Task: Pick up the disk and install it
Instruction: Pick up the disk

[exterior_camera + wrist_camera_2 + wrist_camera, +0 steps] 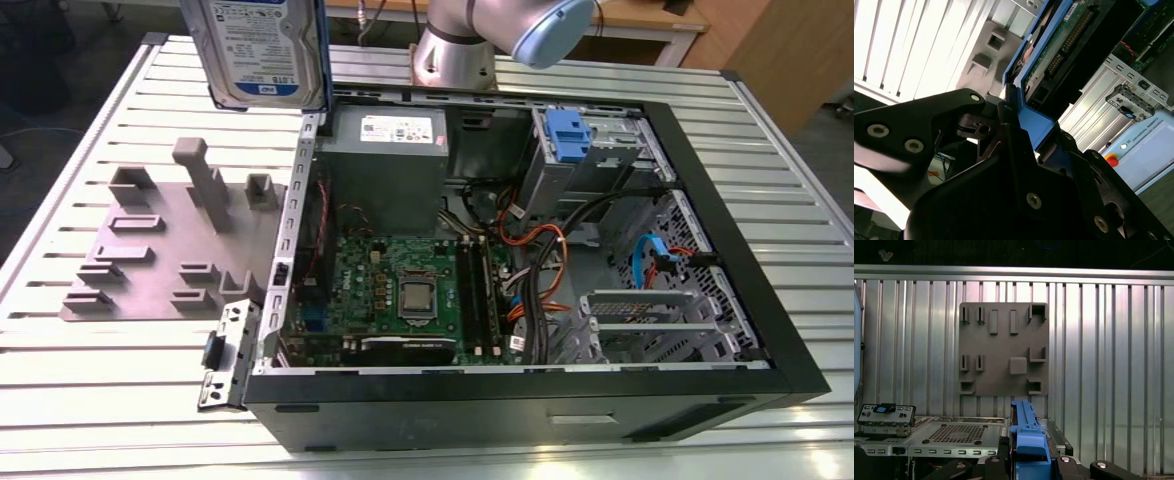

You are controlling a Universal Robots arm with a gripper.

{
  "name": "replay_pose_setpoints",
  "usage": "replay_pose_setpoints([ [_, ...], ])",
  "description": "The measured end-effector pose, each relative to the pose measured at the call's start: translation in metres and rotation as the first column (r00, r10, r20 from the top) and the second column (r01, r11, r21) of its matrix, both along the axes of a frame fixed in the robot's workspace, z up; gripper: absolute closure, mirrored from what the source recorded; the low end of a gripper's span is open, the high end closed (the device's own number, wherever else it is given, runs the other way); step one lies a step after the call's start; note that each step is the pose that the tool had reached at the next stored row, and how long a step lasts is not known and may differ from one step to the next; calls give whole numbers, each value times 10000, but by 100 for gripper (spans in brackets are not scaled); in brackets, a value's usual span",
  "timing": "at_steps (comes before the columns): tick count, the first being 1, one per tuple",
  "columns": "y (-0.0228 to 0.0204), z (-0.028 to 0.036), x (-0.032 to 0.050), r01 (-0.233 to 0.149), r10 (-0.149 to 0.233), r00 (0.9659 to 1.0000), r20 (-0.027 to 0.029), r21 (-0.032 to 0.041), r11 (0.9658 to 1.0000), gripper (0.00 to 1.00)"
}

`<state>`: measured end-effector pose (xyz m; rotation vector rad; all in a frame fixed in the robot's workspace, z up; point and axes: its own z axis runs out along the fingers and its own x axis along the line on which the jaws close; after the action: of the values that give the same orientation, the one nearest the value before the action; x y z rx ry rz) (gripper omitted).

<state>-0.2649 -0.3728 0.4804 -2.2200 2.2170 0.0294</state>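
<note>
The disk (254,50), a silver-grey drive with a white-and-blue label in a blue carrier, hangs upright in the air over the table's far side, just to the exterior view's left of the open computer case (694,200). In the second wrist view my gripper (1009,117) is shut on the carrier's blue edge (1036,125), and the drive's green circuit-board side (1064,45) faces that camera. In the first wrist view the blue carrier (1026,432) stands edge-on between the black fingers (999,462).
A grey fixture plate (160,250) with raised blocks lies on the slatted table (80,380) beside the case. Inside the case are a grey power supply (387,135), the mainboard (400,290), cables, and a drive bay holding a blue bracket (567,135). The arm's base (461,50) stands behind the case.
</note>
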Motion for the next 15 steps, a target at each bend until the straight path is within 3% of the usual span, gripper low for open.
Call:
replay_pose_setpoints([
  [15,0,0,104,0,0,10000,0,0,10000,64],
])
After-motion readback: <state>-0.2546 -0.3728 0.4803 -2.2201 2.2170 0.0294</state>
